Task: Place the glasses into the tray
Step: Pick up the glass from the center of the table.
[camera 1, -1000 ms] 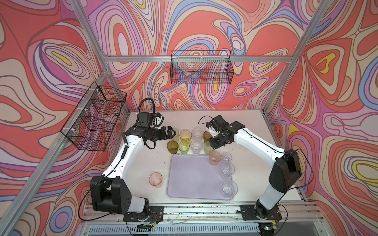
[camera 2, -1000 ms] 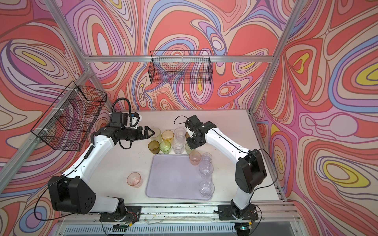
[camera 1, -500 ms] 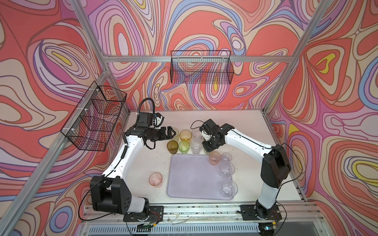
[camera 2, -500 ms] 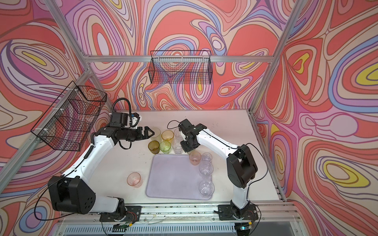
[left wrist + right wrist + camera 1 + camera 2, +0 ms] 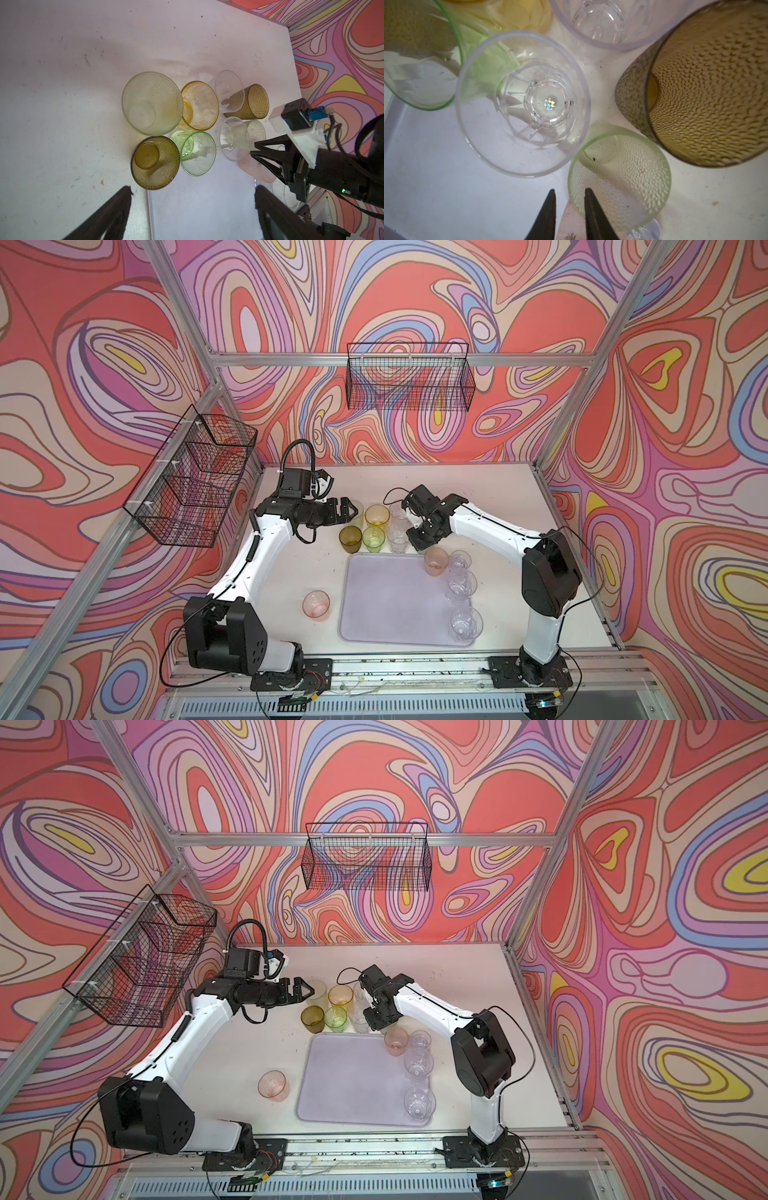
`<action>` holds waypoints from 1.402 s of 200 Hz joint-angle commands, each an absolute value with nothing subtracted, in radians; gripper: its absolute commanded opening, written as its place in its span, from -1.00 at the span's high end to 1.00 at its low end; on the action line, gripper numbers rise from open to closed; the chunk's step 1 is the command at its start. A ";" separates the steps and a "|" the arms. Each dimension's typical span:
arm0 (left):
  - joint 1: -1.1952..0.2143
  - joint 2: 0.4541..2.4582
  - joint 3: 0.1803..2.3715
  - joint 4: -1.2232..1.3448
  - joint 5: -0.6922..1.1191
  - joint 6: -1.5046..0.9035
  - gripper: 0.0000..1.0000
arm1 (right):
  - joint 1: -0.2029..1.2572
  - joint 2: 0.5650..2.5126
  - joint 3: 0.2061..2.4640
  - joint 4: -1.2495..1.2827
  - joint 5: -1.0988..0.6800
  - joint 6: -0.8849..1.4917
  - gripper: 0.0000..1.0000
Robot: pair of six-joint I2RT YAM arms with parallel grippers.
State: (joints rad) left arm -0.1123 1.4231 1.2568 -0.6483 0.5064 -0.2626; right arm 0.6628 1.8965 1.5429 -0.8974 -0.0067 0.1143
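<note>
The lilac tray (image 5: 386, 614) lies at the table's front middle. A pink glass (image 5: 435, 561) and three clear glasses (image 5: 460, 587) stand along its right side. Behind it cluster olive (image 5: 350, 538), green (image 5: 373, 538), amber (image 5: 377, 515) and clear glasses (image 5: 397, 537). My right gripper (image 5: 569, 191) points down at the cluster's right end. Its jaws are narrowly open astride the rim of a pale frosted green glass (image 5: 623, 176), one finger inside and one outside. My left gripper (image 5: 192, 193) stands wide open and empty, beside a large pale glass (image 5: 151, 104).
A lone pink glass (image 5: 316, 605) stands on the table left of the tray. An olive-brown glass (image 5: 706, 83) stands close behind the pale green one. Black wire baskets hang on the left wall (image 5: 195, 481) and the back wall (image 5: 409, 381).
My right arm has swung left to the right end of the cluster, and its jaws have narrowed. The left arm has not moved.
</note>
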 commanded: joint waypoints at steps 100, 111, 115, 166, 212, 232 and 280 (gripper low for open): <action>-0.117 1.425 1.279 -0.673 0.514 -0.250 -0.90 | 0.675 1.951 1.543 -0.870 0.026 0.112 0.57; -0.116 1.424 1.279 -0.673 0.511 -0.250 -0.90 | 0.675 1.952 1.543 -0.869 0.028 0.113 0.59; -0.117 1.424 1.279 -0.674 0.511 -0.250 -0.90 | 0.675 1.954 1.543 -0.869 0.030 0.112 0.59; -0.116 1.425 1.279 -0.672 0.509 -0.250 -0.90 | 0.675 1.951 1.543 -0.866 0.036 0.110 0.64; -0.117 1.424 1.279 -0.675 0.506 -0.250 -0.90 | 0.675 1.953 1.543 -0.871 0.052 0.103 0.72; -0.116 1.424 1.279 -0.676 0.506 -0.250 -0.90 | 0.675 1.949 1.543 -0.872 0.057 0.102 0.75; -0.117 1.423 1.279 -0.677 0.502 -0.249 -0.90 | 0.675 1.933 1.546 -0.867 0.049 0.101 0.81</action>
